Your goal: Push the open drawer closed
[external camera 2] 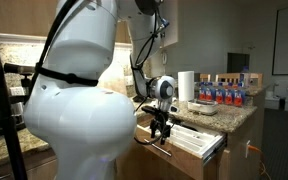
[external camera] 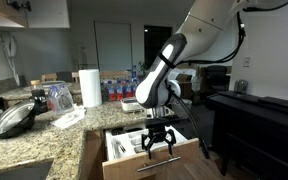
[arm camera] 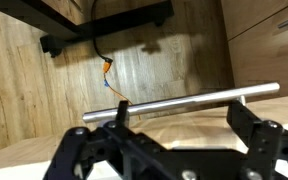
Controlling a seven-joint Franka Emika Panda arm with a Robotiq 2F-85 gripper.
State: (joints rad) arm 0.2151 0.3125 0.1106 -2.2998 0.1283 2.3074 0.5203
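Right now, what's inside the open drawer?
A white divider tray sits inside the drawer. The end effector covers part of it, and what lies in the compartments is too small to tell.

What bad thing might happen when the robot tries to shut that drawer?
1. The end effector hangs open right at the front of the drawer. A finger could hook the metal bar handle instead of pushing flat, and slip off.
2. Its fingers seem close to the drawer's top edge, near the white divider tray. If they dip inside, they might get pinched under the counter as the drawer closes.
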